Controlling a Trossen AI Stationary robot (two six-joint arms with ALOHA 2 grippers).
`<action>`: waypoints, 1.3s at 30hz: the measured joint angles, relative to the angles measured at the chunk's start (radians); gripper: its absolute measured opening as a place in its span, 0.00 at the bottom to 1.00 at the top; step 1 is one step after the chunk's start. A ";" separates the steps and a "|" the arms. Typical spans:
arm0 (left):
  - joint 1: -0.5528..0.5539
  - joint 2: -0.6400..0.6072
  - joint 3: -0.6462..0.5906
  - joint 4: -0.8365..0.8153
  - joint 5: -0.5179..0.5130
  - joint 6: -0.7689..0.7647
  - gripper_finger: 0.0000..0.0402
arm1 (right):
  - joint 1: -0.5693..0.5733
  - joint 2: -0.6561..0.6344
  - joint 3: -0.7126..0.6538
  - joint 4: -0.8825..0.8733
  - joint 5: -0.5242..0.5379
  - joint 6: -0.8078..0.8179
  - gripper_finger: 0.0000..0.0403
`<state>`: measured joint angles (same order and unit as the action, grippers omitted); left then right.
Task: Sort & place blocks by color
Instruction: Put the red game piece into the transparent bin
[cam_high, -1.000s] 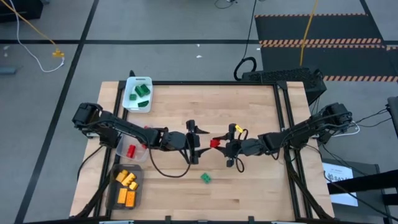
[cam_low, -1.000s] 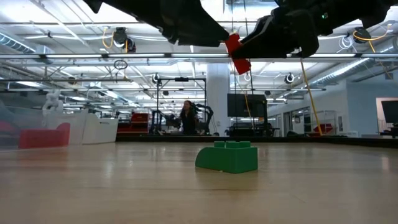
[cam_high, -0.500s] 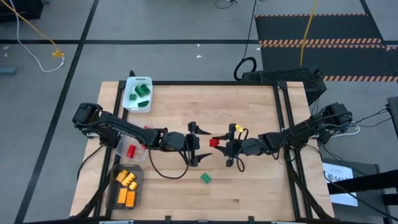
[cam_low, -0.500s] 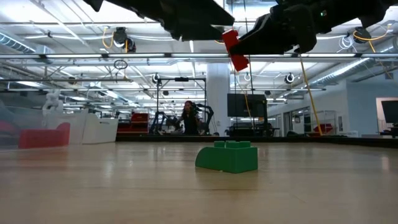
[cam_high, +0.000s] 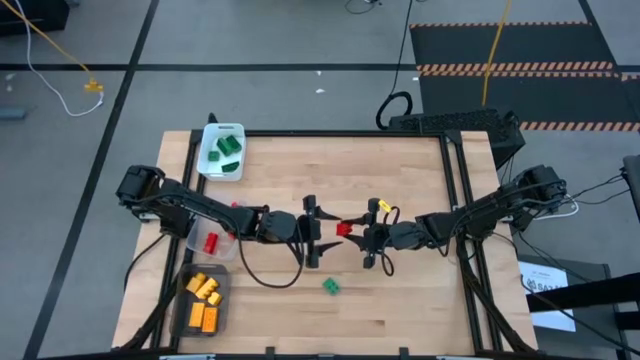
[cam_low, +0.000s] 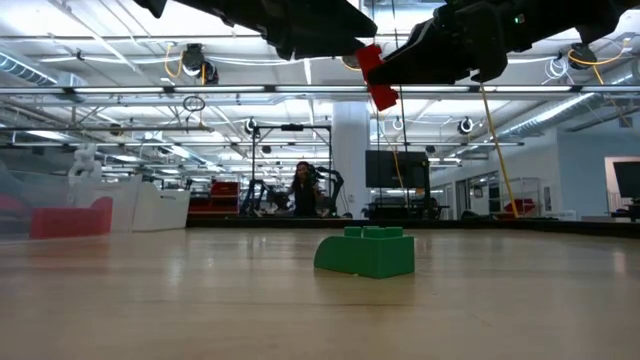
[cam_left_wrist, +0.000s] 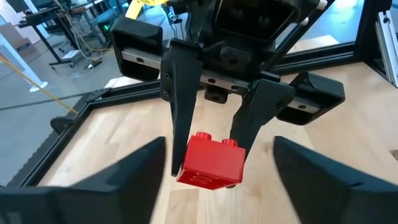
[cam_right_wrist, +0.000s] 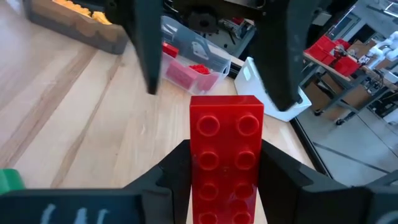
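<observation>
Above mid-table the left gripper (cam_high: 311, 231) waits with fingers spread wide to receive the red block (cam_high: 343, 228), which the right gripper (cam_high: 352, 228) clamps and presents for handover towards the clear tray (cam_high: 196, 243)

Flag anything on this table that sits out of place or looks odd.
One green block lies alone on the bare wood, far from the white tray holding the other green ones. Otherwise nothing odd: the right tool grips a red block in mid-air, facing the open left tool.
</observation>
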<state>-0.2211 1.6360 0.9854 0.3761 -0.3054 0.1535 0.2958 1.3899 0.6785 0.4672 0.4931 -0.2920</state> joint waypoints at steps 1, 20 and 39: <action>0.000 0.000 0.000 0.000 0.000 0.000 0.67 | 0.000 0.000 0.000 0.000 0.000 0.000 0.31; 0.005 -0.001 0.000 -0.054 0.047 -0.004 0.59 | -0.001 0.000 0.000 0.027 -0.024 0.014 0.32; 0.005 0.001 0.000 0.000 0.007 -0.001 0.74 | -0.007 0.000 0.000 0.060 -0.053 0.054 0.32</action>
<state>-0.2164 1.6371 0.9852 0.3759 -0.2979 0.1524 0.2890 1.3895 0.6788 0.5269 0.4400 -0.2378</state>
